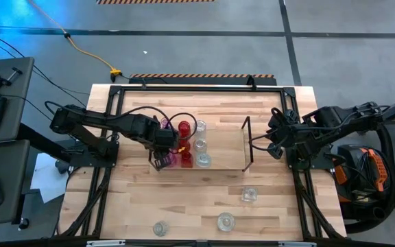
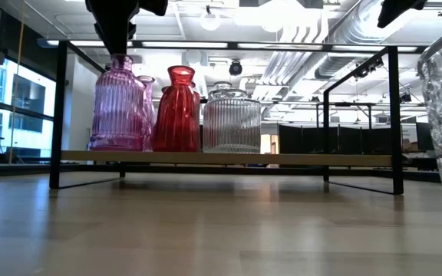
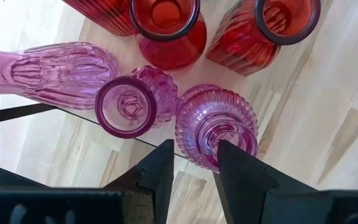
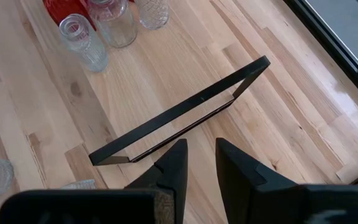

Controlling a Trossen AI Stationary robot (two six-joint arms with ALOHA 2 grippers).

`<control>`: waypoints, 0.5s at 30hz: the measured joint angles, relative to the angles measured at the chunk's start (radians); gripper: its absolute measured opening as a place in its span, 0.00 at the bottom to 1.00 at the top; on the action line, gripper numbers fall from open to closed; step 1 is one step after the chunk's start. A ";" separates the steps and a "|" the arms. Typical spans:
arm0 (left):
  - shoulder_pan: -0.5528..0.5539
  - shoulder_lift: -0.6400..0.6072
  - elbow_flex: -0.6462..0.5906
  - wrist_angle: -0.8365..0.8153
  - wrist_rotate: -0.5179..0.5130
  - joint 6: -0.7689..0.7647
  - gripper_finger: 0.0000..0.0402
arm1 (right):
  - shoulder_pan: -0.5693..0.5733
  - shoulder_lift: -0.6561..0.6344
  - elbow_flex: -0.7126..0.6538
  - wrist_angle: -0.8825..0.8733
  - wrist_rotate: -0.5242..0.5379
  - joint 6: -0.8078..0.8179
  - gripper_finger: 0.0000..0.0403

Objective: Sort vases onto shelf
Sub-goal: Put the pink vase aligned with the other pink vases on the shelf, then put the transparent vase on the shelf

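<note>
- While the left gripper (image 3: pixel 194 168) is held over the shelf's (image 1: pixel 228 147) left end, its fingers are spread a little around the neck of a ribbed pink vase (image 3: pixel 216 124); whether the glass is pinched cannot be told.
- If the fingers are lifted crookedly, that vase could be tipped into the smaller pink vase (image 3: pixel 129 106) just beside it, or off the nearby shelf edge.
- The red vases (image 3: pixel 166 28) stand close to the right of the pink ones, so a toppling chain is judged possible.
- The right gripper (image 4: pixel 201 163) is parked over the shelf's right frame, fingers slightly apart, holding nothing.
</note>
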 joint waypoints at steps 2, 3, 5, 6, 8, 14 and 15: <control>0.000 0.000 0.000 0.000 -0.001 0.000 0.29 | 0.000 0.000 0.000 0.000 -0.001 0.000 0.16; 0.000 0.000 0.000 0.001 -0.001 0.000 0.29 | 0.000 0.000 0.000 0.000 -0.001 0.000 0.16; 0.000 0.000 0.005 -0.001 -0.007 -0.004 0.29 | 0.000 0.000 0.000 0.001 -0.001 0.000 0.16; 0.000 0.000 0.015 -0.002 -0.011 -0.004 0.29 | 0.000 0.000 0.000 0.001 -0.001 0.000 0.16; 0.000 0.000 0.049 0.000 -0.029 0.001 0.29 | 0.000 0.000 0.000 0.002 -0.001 0.000 0.16; 0.000 0.000 0.171 -0.004 -0.087 0.020 0.29 | 0.000 0.000 0.000 0.002 -0.001 0.019 0.16; 0.000 0.000 0.189 -0.006 -0.088 0.020 0.29 | 0.000 0.000 0.000 0.001 -0.002 0.027 0.16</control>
